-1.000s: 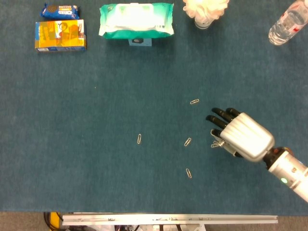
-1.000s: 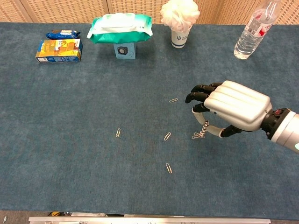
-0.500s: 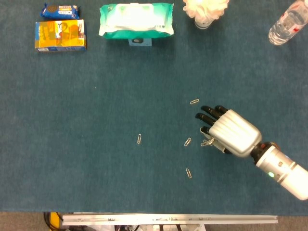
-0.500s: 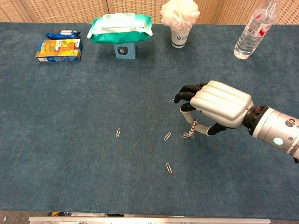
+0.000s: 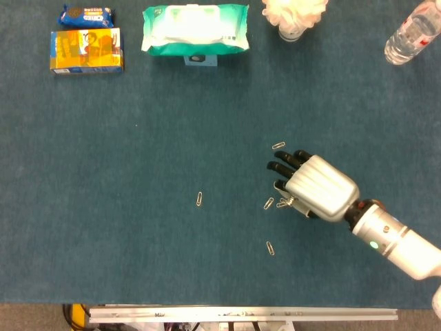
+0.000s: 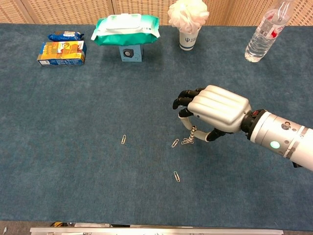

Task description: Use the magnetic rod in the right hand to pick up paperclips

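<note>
My right hand (image 5: pixel 313 186) (image 6: pixel 215 108) grips a thin magnetic rod (image 6: pixel 192 132) that points down at the blue table. A small bunch of paperclips (image 6: pixel 187 141) (image 5: pixel 282 203) clings to the rod's tip. A loose paperclip (image 5: pixel 269 203) (image 6: pixel 175 143) lies just left of that tip, very close to it. Three more loose ones lie around: one by the fingertips (image 5: pixel 278 145), one nearer the front (image 5: pixel 270 248) (image 6: pixel 176 176), one further left (image 5: pixel 199 199) (image 6: pixel 123 139). My left hand shows in neither view.
Along the far edge stand an orange biscuit box (image 5: pixel 86 50), a blue snack packet (image 5: pixel 86 14), a green pack of wet wipes (image 5: pixel 196 27), a cup with a white puff (image 5: pixel 294 15) and a water bottle (image 5: pixel 411 31).
My right hand has moved left across the table with the rod and its clinging paperclips, coming up beside the loose paperclip in the middle.
</note>
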Tool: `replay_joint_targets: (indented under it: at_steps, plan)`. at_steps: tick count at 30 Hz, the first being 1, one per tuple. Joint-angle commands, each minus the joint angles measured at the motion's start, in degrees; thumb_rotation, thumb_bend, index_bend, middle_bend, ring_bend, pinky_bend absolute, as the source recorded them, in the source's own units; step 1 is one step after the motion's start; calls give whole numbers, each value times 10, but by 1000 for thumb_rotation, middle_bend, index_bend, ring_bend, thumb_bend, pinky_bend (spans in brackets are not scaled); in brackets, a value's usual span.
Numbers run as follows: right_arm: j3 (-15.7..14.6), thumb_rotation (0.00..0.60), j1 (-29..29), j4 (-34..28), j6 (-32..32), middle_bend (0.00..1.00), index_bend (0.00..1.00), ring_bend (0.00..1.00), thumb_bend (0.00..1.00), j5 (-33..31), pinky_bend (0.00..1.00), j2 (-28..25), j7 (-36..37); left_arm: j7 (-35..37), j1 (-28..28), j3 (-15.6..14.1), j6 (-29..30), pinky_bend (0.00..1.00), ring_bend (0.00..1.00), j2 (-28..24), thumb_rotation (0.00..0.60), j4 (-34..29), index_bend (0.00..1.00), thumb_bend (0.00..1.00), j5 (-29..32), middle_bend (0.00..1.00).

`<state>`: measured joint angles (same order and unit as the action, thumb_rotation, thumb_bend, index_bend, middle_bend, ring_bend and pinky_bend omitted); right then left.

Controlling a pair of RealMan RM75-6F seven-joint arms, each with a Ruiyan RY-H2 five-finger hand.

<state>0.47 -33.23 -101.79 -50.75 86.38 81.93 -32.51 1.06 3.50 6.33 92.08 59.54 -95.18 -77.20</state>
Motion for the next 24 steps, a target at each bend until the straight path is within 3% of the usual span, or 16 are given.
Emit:
replay_joint_targets:
  at_steps: [1, 24]
  plan:
    - [2, 600, -5, 3, 4, 244, 566, 143, 312, -6, 296, 6, -1, 5, 2, 1, 2, 314, 143, -2, 600, 0, 229, 54, 2, 171]
    - [6, 600, -35, 31, 9, 244, 566, 143, 313, -32, 296, 37, 20, 16, 10, 6, 8, 314, 144, -5, 600, 1, 229, 54, 8, 172]
